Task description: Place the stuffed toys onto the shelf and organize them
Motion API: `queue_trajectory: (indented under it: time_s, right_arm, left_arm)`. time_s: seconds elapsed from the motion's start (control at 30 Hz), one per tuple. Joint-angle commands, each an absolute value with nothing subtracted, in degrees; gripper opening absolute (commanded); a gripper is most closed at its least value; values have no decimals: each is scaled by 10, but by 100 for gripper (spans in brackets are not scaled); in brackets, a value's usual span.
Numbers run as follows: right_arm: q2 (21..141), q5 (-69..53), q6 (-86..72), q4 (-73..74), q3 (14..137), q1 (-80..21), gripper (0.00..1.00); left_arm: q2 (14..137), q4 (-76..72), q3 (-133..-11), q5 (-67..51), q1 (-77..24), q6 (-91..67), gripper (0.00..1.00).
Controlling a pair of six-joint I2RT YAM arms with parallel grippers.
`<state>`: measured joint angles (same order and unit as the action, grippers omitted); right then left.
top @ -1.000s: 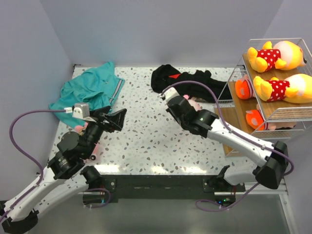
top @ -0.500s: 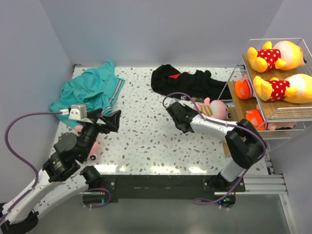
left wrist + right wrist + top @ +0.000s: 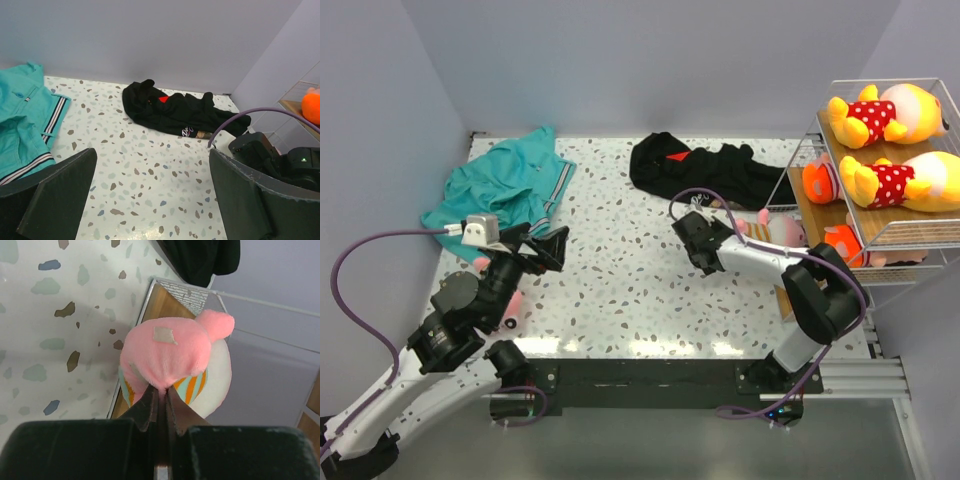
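**Pig (image 3: 165, 352) pinched at the shelf's (image 3: 807, 215) foot**

The right gripper (image 3: 159, 395) is clenched on the pink pig in its striped top, holding it over the near edge of the shelf's bottom board. The left gripper (image 3: 545, 245) hangs released, jaws wide, above the table (image 3: 620, 290). Two bears (image 3: 880, 115) lie on the top tier.

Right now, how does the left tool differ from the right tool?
The left tool stands wide open and holds nothing; the right tool is pinched shut on a pink plush toy in a striped top. The left tool hangs over the table near the teal shirt; the right tool is by the lower board of the shelf. Both are black.
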<state>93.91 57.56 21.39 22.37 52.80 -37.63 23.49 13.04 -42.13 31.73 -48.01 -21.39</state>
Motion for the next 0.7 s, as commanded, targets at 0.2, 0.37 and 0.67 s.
queue_trajectory:
  time_s: [0.2,0.37,0.67]
  right_arm:
    - [928,567,324,99,444,-328,0]
    - [933,581,367,36,425,-298,0]
    - [957,589,446,-102,408,-241,0]
  left_arm:
    - [234,116,-425,302,-480,-204,100]
    - [234,112,-423,294,-479,-206,100]
    - [232,108,-422,287,-480,-207,100]
